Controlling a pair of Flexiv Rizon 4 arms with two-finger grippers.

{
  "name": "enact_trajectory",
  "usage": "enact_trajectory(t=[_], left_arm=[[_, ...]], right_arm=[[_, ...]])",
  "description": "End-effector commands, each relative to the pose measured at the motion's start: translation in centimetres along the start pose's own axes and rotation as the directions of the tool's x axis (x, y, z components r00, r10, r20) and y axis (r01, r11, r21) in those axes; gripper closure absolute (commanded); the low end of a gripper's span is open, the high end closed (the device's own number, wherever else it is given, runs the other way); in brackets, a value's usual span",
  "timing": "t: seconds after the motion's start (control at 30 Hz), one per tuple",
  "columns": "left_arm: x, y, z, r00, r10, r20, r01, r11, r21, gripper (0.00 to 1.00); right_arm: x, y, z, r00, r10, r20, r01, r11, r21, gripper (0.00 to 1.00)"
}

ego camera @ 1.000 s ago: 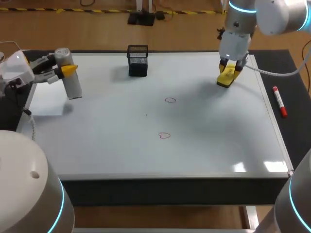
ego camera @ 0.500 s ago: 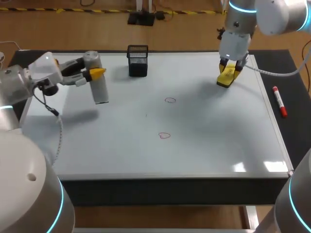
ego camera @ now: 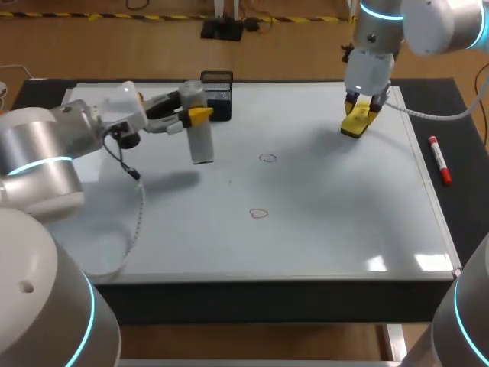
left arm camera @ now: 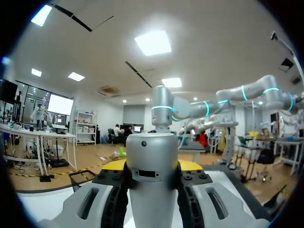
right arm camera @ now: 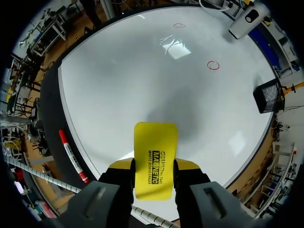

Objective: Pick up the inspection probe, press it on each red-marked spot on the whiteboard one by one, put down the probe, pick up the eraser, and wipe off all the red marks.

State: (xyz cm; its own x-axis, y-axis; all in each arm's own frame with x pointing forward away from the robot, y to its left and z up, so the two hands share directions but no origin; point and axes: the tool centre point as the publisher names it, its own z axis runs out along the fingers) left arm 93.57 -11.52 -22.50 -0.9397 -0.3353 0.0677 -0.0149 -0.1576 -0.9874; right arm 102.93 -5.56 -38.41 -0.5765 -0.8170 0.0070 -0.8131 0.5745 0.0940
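1. A black mesh basket (ego camera: pixel 217 95) stands at the far edge of the whiteboard (ego camera: pixel 336 214), just behind the left claw (ego camera: pixel 191 116).
2. A red marker (ego camera: pixel 439 159) lies on the dark counter (ego camera: pixel 467 115) beside the board's right edge, well apart from both claws.
3. Two small red circles (ego camera: pixel 267 158) are drawn near the board's middle, with bare board between them and the probe.
4. The left claw is closed on the inspection probe (ego camera: pixel 197 126), a silver-grey cylinder with a rounded top, held upright over the board.
5. The right claw (ego camera: pixel 359 118) grips a flat yellow eraser (ego camera: pixel 356 122) at the far right corner. I cannot tell if the eraser touches the board.
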Motion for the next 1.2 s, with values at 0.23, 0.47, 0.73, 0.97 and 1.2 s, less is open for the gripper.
enact_trajectory(t=[0.23, 0.47, 0.73, 0.97, 1.2], left_arm=[[0.3, 1.6, 7.9, 0.999, 0.016, -0.033, -0.016, 1.0, -0.016, 1.0], [0.1, 2.9, 11.3, 0.999, 0.028, -0.043, -0.03, 0.998, -0.047, 1.0], [0.2, 3.9, 13.7, 0.998, 0.029, -0.05, -0.032, 0.999, -0.043, 1.0], [0.6, 4.6, 14.8, 0.998, 0.022, -0.057, -0.024, 0.999, -0.036, 1.0], [0.5, 5.0, 15.0, 0.998, 0.019, -0.053, -0.021, 0.999, -0.043, 1.0]], right_arm=[[0.0, -0.1, -0.1, 1.0, -0.001, -0.004, 0.001, 1.0, 0.002, 1.0], [0.0, -0.1, -0.1, 1.0, -0.001, -0.004, 0.001, 1.0, 0.002, 1.0], [0.0, -0.1, -0.1, 1.0, -0.001, -0.004, 0.001, 1.0, 0.002, 1.0], [0.0, -0.1, -0.1, 1.0, -0.001, -0.004, 0.001, 1.0, 0.002, 1.0], [0.0, -0.1, -0.1, 1.0, -0.001, -0.004, 0.001, 1.0, 0.002, 1.0]])
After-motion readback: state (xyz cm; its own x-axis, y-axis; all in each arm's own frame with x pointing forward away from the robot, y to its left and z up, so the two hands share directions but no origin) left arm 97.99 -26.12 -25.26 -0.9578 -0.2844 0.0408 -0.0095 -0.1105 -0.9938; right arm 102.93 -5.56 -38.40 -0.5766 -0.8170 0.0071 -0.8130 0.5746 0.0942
